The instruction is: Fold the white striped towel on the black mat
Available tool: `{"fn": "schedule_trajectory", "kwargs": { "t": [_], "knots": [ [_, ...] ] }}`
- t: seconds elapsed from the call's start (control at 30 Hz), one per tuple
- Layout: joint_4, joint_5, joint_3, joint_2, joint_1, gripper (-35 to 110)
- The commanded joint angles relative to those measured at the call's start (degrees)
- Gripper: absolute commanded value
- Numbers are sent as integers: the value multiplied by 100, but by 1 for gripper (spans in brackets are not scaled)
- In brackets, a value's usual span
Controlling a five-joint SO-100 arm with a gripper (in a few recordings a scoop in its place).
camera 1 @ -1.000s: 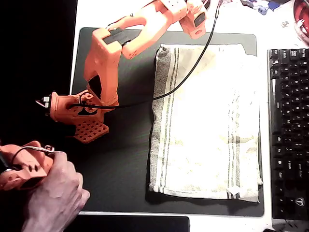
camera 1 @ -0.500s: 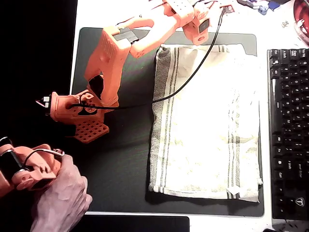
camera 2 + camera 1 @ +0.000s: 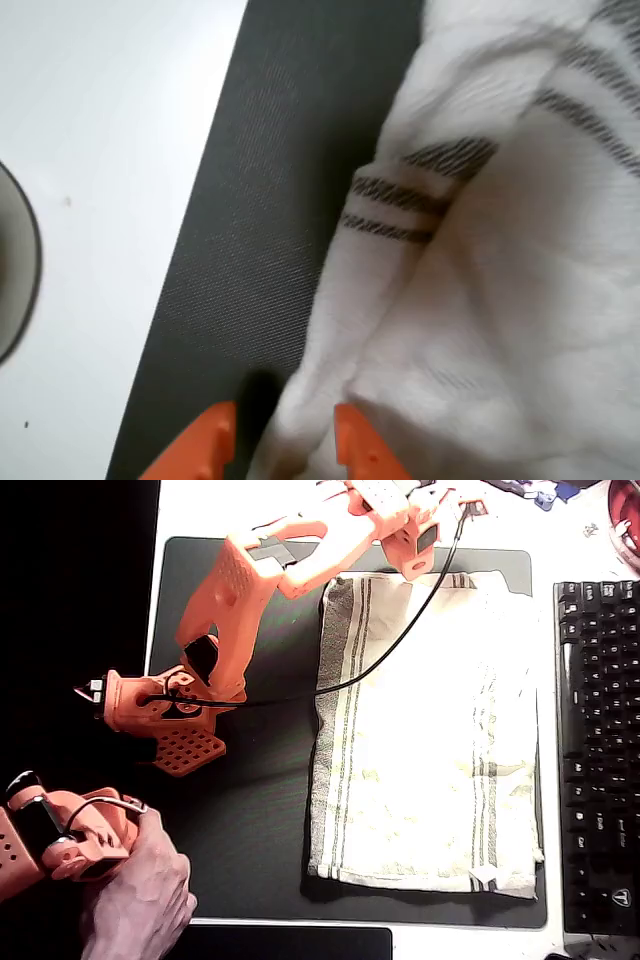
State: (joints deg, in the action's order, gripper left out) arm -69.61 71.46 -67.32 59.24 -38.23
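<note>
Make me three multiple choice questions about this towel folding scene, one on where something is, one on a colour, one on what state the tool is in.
1. In the overhead view, what lies right of the white striped towel?
A. a black keyboard
B. a red bowl
C. a laptop

2. What colour is the arm?
A. blue
B. orange
C. white

3. In the wrist view, how does the tool stand?
A. shut, high above the black mat
B. holding a pen
C. fingers apart, with a fold of towel edge between them

Answers:
1 A, the keyboard runs along the picture's right edge.
2 B, the arm is orange in the overhead view.
3 C, the orange fingertips flank the cloth above the black mat.
</note>
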Motion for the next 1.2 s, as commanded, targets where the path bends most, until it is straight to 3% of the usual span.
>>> {"fn": "schedule_trajectory", "kwargs": {
  "t": [0.0,0.6,0.8,1.17],
  "knots": [
    [53,44,-9,26,-26,14],
    [325,-88,-501,-220,123,14],
    [536,-62,-642,-264,105,1],
    [431,9,-448,-18,-26,0]
  ]
}}
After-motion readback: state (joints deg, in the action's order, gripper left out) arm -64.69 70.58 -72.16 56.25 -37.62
